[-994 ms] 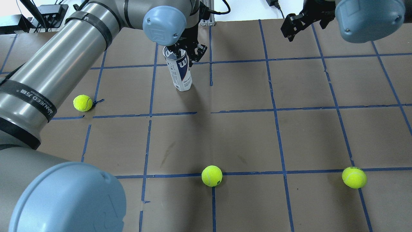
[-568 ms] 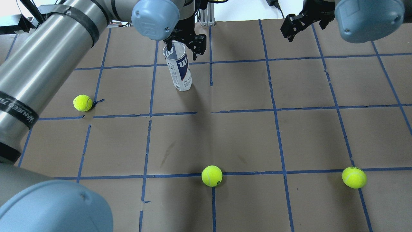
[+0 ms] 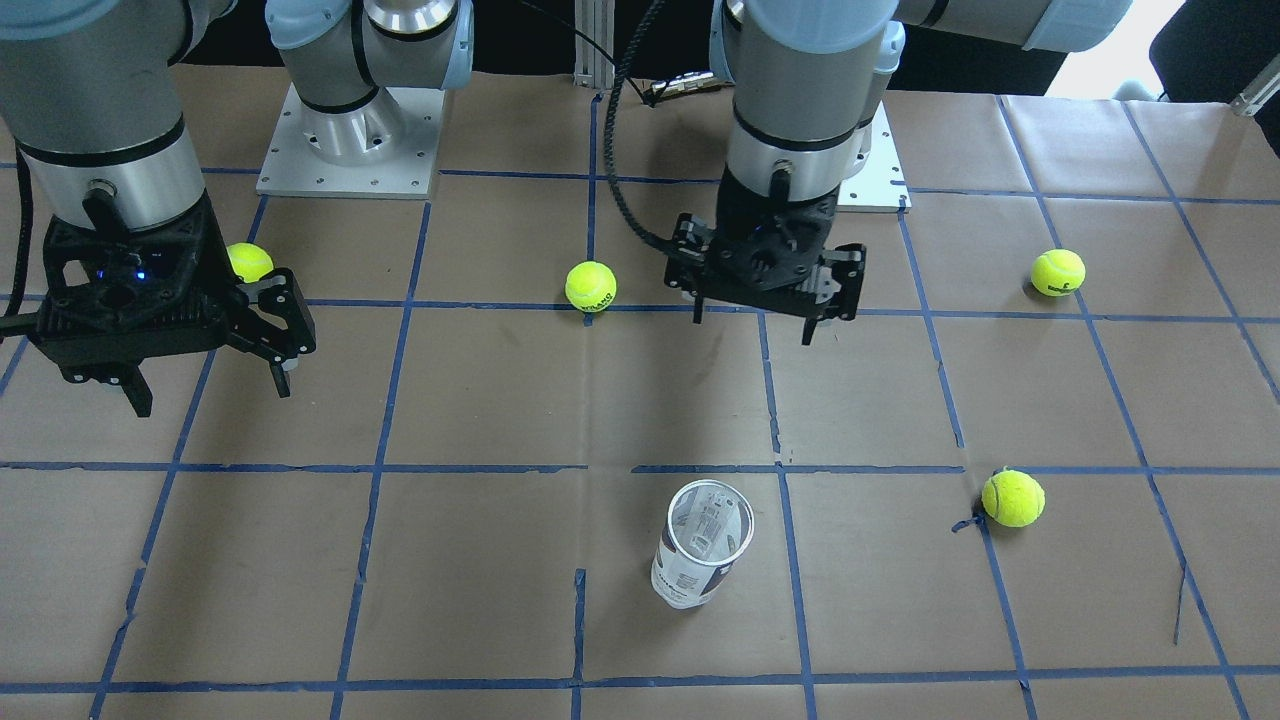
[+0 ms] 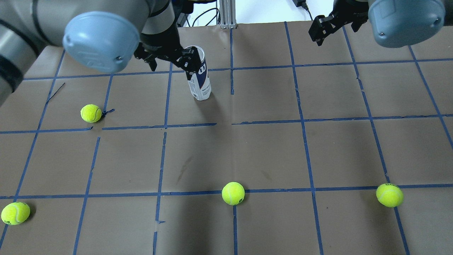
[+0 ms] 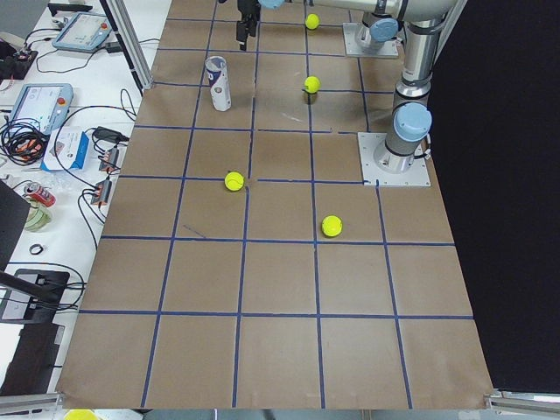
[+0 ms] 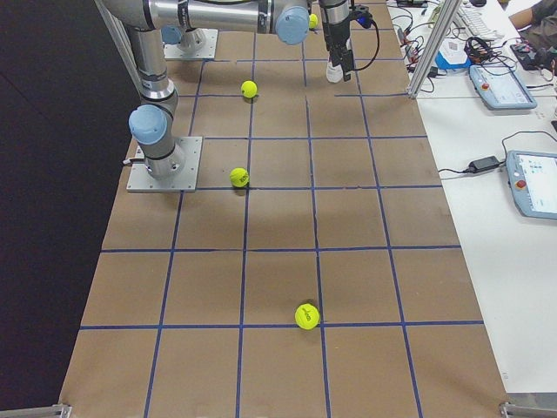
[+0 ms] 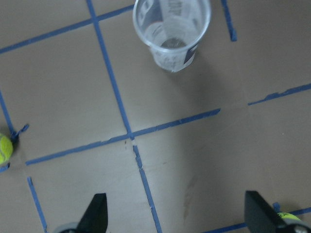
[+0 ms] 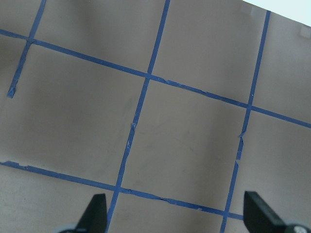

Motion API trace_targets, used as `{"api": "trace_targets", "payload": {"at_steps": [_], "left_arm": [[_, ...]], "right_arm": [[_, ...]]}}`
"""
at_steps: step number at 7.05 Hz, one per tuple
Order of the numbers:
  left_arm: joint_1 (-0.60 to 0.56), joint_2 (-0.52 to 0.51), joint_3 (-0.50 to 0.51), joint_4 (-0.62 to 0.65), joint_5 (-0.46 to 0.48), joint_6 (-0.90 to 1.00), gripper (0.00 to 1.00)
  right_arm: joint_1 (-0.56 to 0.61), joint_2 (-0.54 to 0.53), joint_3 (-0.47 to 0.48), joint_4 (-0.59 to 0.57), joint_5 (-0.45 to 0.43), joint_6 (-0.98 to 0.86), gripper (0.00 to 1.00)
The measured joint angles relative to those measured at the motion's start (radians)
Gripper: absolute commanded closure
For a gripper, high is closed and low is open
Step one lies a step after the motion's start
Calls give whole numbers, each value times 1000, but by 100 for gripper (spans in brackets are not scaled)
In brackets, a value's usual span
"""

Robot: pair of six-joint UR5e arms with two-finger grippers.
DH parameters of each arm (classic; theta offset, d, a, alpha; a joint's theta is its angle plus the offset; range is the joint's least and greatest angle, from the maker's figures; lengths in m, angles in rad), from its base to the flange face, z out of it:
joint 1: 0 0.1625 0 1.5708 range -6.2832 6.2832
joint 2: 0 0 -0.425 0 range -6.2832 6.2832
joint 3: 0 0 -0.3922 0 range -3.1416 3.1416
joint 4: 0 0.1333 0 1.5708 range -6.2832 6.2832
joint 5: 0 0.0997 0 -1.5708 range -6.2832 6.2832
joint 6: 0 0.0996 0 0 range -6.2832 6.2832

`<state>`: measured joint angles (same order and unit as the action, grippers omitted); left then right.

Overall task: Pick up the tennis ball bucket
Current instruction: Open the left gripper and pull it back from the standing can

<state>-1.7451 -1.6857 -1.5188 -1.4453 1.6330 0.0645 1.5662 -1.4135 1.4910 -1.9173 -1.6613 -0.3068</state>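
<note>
The tennis ball bucket (image 3: 700,545) is a clear can with a white and dark-blue label. It stands upright, open and empty on the brown paper, and shows in the overhead view (image 4: 200,84) and at the top of the left wrist view (image 7: 171,34). My left gripper (image 3: 752,325) is open and empty, raised above the table on the robot's side of the can and clear of it. In the overhead view it (image 4: 171,70) overlaps the can's top. My right gripper (image 3: 210,395) is open and empty, high and far off (image 4: 316,37).
Several yellow-green tennis balls lie on the paper: one (image 4: 91,113) left of the can, one (image 4: 233,193) near the middle front, one (image 4: 389,194) at the right, one (image 4: 15,213) at the front left. Blue tape lines grid the table (image 4: 269,152).
My left gripper has left the can's rim, rising and drawing back toward the robot's left. The can stays standing where it was. The right arm has not moved.
</note>
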Motion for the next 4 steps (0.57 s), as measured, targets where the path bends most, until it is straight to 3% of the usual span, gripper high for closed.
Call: {"api": "trace_targets", "payload": {"at_steps": [2,4], "left_arm": [[90,130,-117,-29,-44,-23,0],[107,146,-123,-30,-54,-73,0]], "right_arm": [[0,1,0,1,0,0,0],[0,1,0,1,0,0,0]]}}
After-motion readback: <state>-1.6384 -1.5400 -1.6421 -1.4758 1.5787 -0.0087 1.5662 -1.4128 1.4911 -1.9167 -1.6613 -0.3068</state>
